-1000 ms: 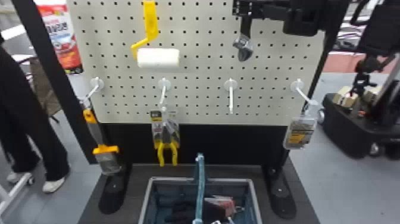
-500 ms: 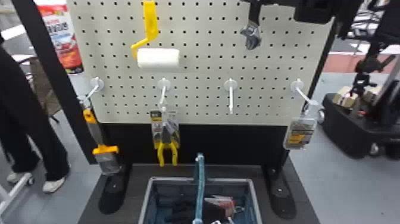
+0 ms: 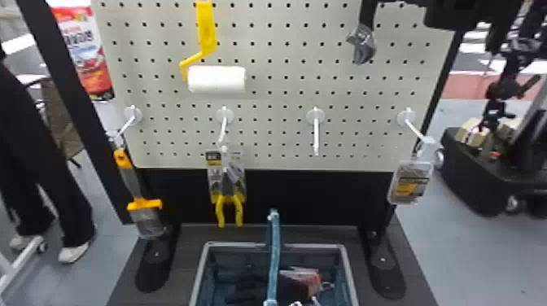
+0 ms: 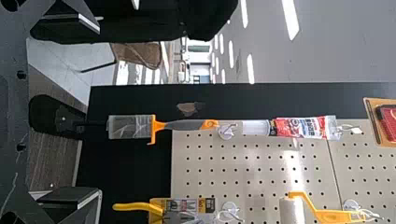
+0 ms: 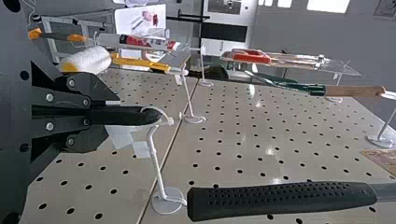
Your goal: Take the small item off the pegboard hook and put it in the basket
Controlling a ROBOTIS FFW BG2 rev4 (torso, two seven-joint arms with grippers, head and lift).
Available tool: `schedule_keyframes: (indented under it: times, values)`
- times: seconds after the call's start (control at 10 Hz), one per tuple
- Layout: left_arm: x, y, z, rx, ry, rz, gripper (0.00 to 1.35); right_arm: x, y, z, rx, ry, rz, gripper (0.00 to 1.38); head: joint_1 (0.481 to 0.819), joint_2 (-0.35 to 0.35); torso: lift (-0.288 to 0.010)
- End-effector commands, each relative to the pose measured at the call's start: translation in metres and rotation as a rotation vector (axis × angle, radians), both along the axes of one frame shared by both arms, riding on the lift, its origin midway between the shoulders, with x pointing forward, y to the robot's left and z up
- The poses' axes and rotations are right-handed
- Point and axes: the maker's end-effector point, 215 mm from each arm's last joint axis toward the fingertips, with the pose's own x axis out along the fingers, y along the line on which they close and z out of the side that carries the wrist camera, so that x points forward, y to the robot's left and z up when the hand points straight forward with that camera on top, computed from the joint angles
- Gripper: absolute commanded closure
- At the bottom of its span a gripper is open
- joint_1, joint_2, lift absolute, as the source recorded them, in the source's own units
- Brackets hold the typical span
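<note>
Unhooking step: right gripper (image 5: 119,115) clamped on the wrench (image 3: 363,44), top end at the hook (image 5: 156,163) tip; can't tell if free. Next: clear it, lower into basket (image 3: 240,245). Left gripper (image 4: 99,109) wide, empty.

Black handle (image 5: 133,116) in the gripper (image 5: 108,116), its end at a white hook's (image 5: 155,161) tip

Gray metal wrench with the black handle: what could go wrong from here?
The white loop on the wrench sits right by the tip of the white hook, so it may snag as the right gripper moves off.

The blue handle spans the gray-rimmed basket; a drop over the middle could hit it.
</note>
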Motion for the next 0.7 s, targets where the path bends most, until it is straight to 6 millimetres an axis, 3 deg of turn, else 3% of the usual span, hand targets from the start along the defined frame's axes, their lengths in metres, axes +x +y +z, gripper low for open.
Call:
schedule_keyframes:
  times: [0.0,0.6]
  values:
    - [0.000,0.000,0.000,0.000,0.000,0.000,0.09,-0.004,-0.007,0.000,0.004,-0.011,-0.017,1.22,0.549,0.000,-0.100]
    - [0.001,-0.001,-0.001,-0.004,0.004,0.002,0.09,-0.004,-0.038,-0.030,0.113,0.044,-0.079,1.22,0.549,0.000,-0.100]
